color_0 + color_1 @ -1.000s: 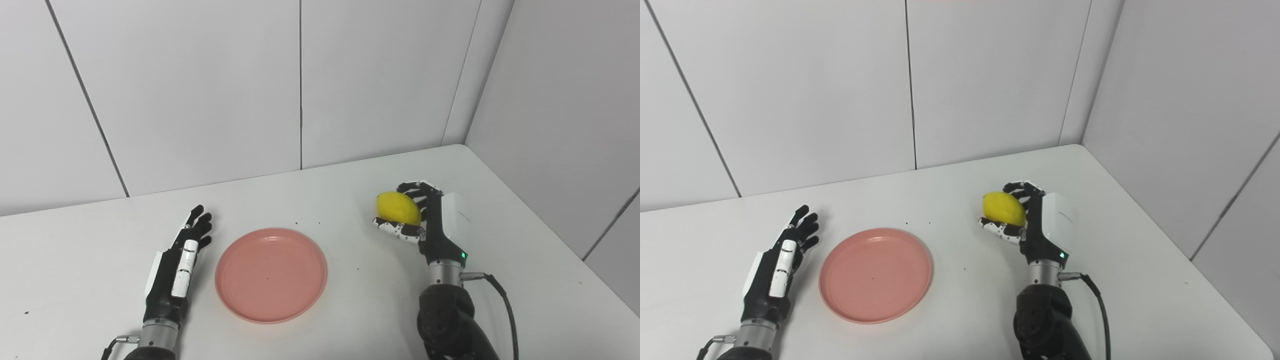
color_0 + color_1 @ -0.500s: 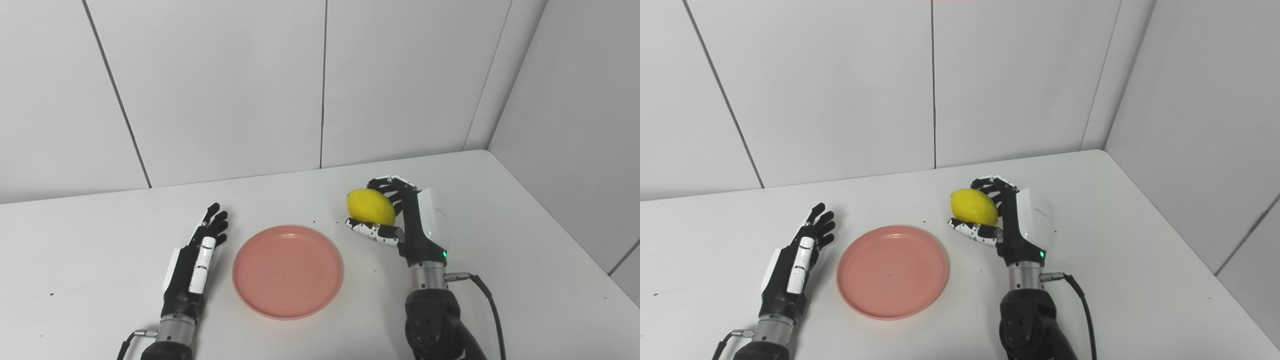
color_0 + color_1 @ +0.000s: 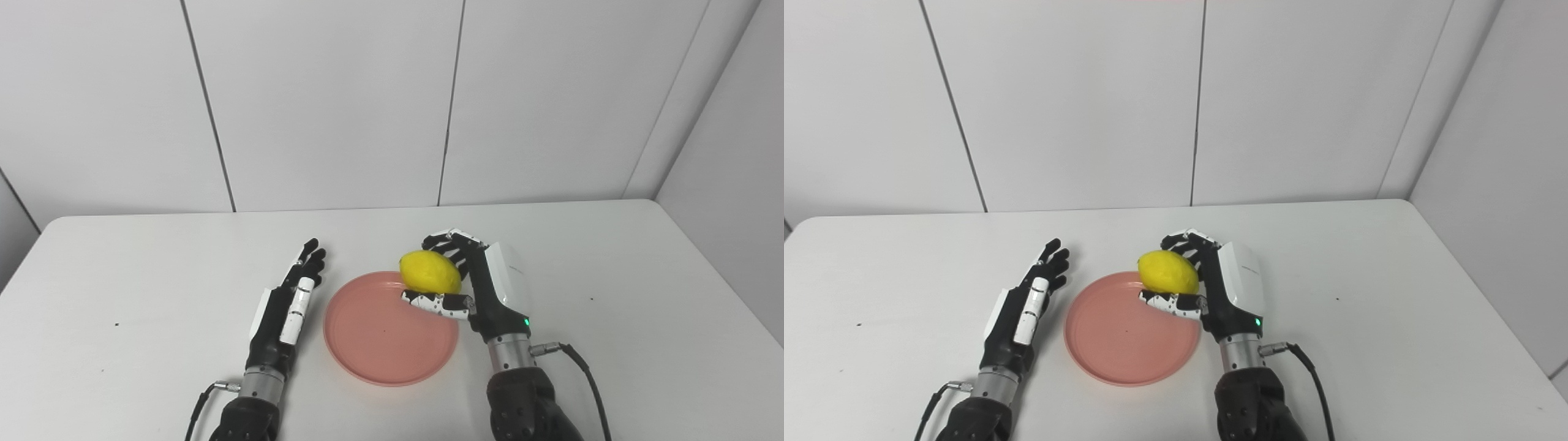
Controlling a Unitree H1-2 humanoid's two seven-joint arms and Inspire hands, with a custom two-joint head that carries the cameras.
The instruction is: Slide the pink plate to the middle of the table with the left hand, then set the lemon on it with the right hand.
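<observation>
The pink plate (image 3: 380, 343) lies flat near the middle of the white table (image 3: 643, 306). My right hand (image 3: 484, 288) is shut on the yellow lemon (image 3: 430, 272) and holds it above the plate's far right rim. My left hand (image 3: 288, 306) rests open just left of the plate, fingers stretched forward, with a narrow gap to the rim. In the right eye view the lemon (image 3: 1168, 272) hangs over the plate (image 3: 1118, 343), with the right hand (image 3: 1222, 288) behind it and the left hand (image 3: 1026, 306) beside the plate.
White wall panels stand behind the table and along its right side. A cable (image 3: 588, 380) trails from my right wrist, another from my left wrist (image 3: 202, 404). A few small dark specks (image 3: 116, 324) dot the tabletop.
The camera has swung, shifting the whole scene rightward in the picture. My right hand has carried the lemon leftward, from beside the plate to over its far right rim. The left hand stays open beside the plate.
</observation>
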